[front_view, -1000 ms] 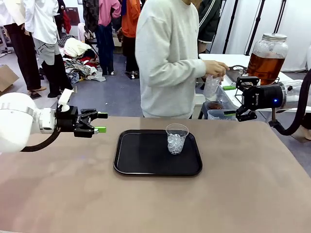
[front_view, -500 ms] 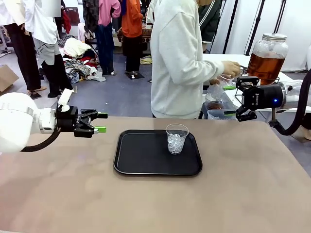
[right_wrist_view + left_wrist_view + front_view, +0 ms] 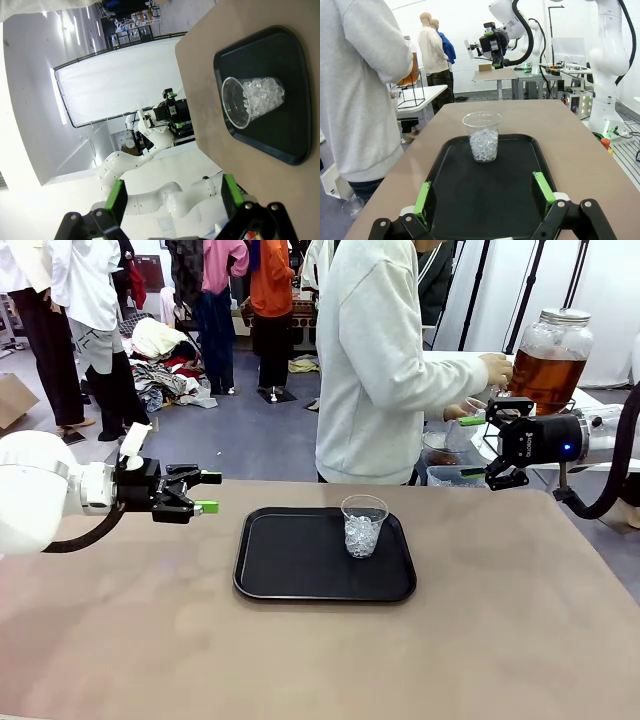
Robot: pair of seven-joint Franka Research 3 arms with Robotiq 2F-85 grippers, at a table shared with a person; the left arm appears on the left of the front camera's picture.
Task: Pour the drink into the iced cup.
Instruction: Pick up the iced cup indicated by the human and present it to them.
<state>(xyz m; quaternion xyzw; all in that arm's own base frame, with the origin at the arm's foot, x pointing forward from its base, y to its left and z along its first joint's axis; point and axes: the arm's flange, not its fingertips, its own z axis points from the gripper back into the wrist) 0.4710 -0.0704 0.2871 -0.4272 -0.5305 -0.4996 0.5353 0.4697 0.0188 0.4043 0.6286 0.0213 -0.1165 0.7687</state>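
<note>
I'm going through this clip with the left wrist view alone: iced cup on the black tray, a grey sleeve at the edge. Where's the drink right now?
Observer: In the front view the drink sits in its glass dispenser jar beyond the table's far right corner, and a person's hand is at the jar.
Operator: Is the right gripper holding anything?
Observer: No. The right gripper is open and empty, in the air near that corner.
Operator: Where is my own gripper?
Observer: The left gripper, open, hangs over the table's left side, apart from the tray.
</note>
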